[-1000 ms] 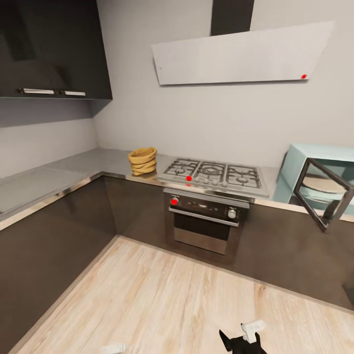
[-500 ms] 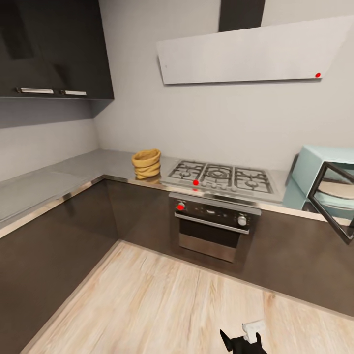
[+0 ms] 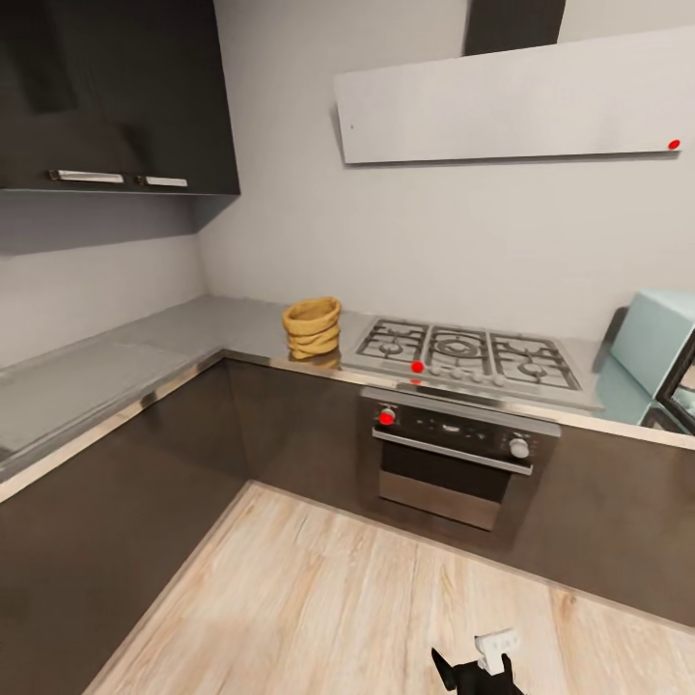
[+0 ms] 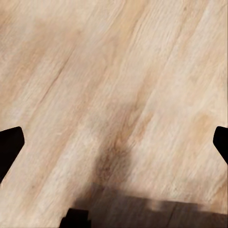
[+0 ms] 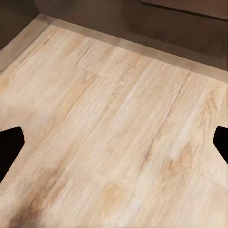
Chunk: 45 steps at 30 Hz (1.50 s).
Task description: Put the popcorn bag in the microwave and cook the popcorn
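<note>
Head view: the kitchen is seen as an L-shaped run of dark brown cabinets under a grey countertop (image 3: 145,352). The popcorn bag (image 3: 312,327) is recorded upright on that countertop, centre-left of the frame, just beside the left end of the steel gas hob (image 3: 468,352). Below the hob a dark oven (image 3: 452,456) with a silver bar handle is noted. The microwave (image 3: 656,352) is cut off by the right edge of the frame; a pale mint-blue side and part of a dark door frame are visible there. A grey extractor hood (image 3: 512,101) is seen at the upper right, and dark wall cabinets (image 3: 111,97) at the upper left. The pale wood floor (image 3: 319,608) is shown across the lower half. At the bottom edge, right of centre, a black and white part of the robot is seen; which gripper it belongs to cannot be told.

Left wrist view: the floor is shown close up, crossed by a dark shadow near the lower edge. The left gripper (image 4: 114,145) is represented by two dark fingertips at the opposite side edges, spread wide, with nothing held between them.

Right wrist view: floor boards are shown again, and here a dark cabinet base (image 5: 142,23) is recorded along the upper edge. The right gripper (image 5: 114,145) is likewise spread wide, its fingertips at the side edges, and nothing is held.
</note>
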Motion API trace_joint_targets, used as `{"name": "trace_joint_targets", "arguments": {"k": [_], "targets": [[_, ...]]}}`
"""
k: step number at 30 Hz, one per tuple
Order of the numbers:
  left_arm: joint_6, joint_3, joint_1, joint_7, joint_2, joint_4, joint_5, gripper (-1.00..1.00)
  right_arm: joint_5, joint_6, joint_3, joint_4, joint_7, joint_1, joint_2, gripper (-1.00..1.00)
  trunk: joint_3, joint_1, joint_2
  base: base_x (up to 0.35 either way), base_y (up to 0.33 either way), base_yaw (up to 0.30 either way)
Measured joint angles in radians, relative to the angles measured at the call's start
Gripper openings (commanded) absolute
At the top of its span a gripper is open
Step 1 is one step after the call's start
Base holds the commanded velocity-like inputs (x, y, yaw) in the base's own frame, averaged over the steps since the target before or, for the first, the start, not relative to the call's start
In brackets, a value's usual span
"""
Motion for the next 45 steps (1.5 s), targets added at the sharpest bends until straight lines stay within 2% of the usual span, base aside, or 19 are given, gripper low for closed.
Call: {"name": "trace_joint_targets", "arguments": {"k": [11,20,24,29,38,45], "targets": [[-0.012,0.0,0.038,0.0,0.001,-0.001,-0.001,1.0,-0.001,0.001,0.0,-0.001,0.001,0.001,0.0,1.0,0.0,0.0,0.0,0.018,0.157,-0.019],[-0.012,0.005,0.04,-0.001,0.003,0.0,0.001,1.0,-0.001,0.002,0.001,0.0,0.0,0.001,0.0,1.0,0.0,0.0,0.0,0.028,0.317,-0.269],[-0.014,-0.007,0.041,-0.003,-0.001,-0.001,-0.009,1.0,0.003,0.002,0.004,-0.001,0.001,0.001,0.003,1.0,0.0,0.0,0.0,0.009,0.079,-0.222],[-0.014,0.002,0.041,-0.003,0.001,0.0,-0.001,1.0,0.011,0.003,0.007,-0.008,0.001,0.002,0.012,1.0,0.0,0.0,0.0,0.001,0.267,-0.037],[-0.014,0.001,0.04,-0.003,0.003,0.0,-0.001,1.0,0.014,0.007,0.011,-0.009,0.003,0.002,0.013,1.0,0.0,0.0,0.0,0.0,0.338,-0.002],[-0.025,-0.007,0.046,-0.003,-0.001,0.0,-0.006,1.0,0.014,0.008,0.011,-0.011,0.005,0.002,0.013,1.0,0.0,0.0,0.0,0.095,0.104,0.0]]}}
